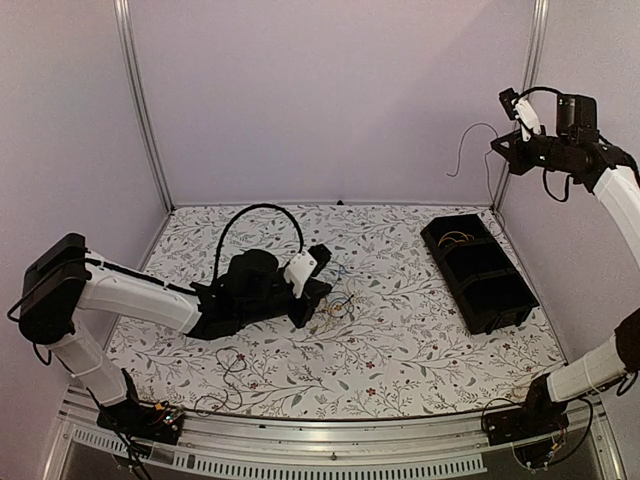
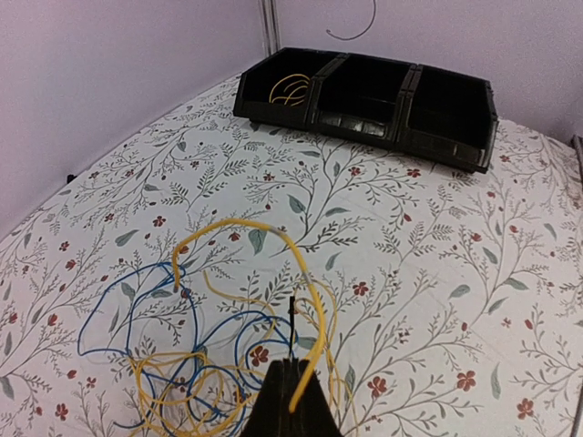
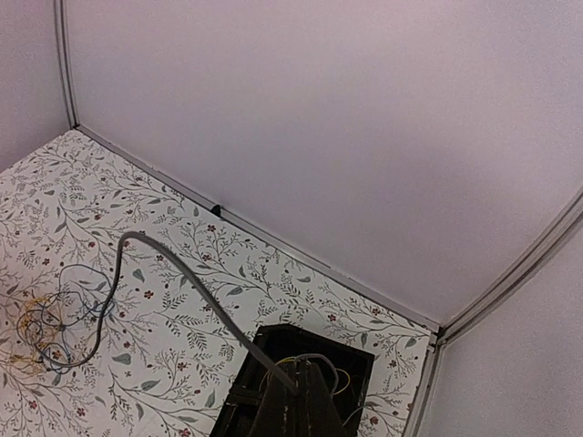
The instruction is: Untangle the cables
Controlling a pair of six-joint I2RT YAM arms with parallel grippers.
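Yellow and blue thin wires make a loose tangle [image 2: 196, 364] in the middle of the table, which is covered by a white cloth with printed flowers [image 1: 400, 350]. The loops cross each other many times, so I cannot tell which strand lies on top. My left gripper [image 2: 291, 378] is low at the near side of this heap. Its fingers are pressed together on one long yellow wire [image 2: 239, 223] that arches up and comes back down between them.

One thin, flexible grey wire [image 3: 209, 300] is not in the heap. It hangs in the air from my right gripper [image 3: 299, 390], which is raised high at the right side and closed tight on it partway along. Below stands a black plastic tray with three compartments [image 1: 500, 305]. A small yellow coil [image 2: 290, 89] lies in its far end compartment, and I see no wire in the other two.

I judge that the step in hand is putting the grey wire away. The next move asks me to lower the right arm over a free compartment and to part the fingers only when most of the wire lies inside, because it looks springy and could jump over the rim. After that, the yellow wire needs a slow pull, since blue loops may come with it.
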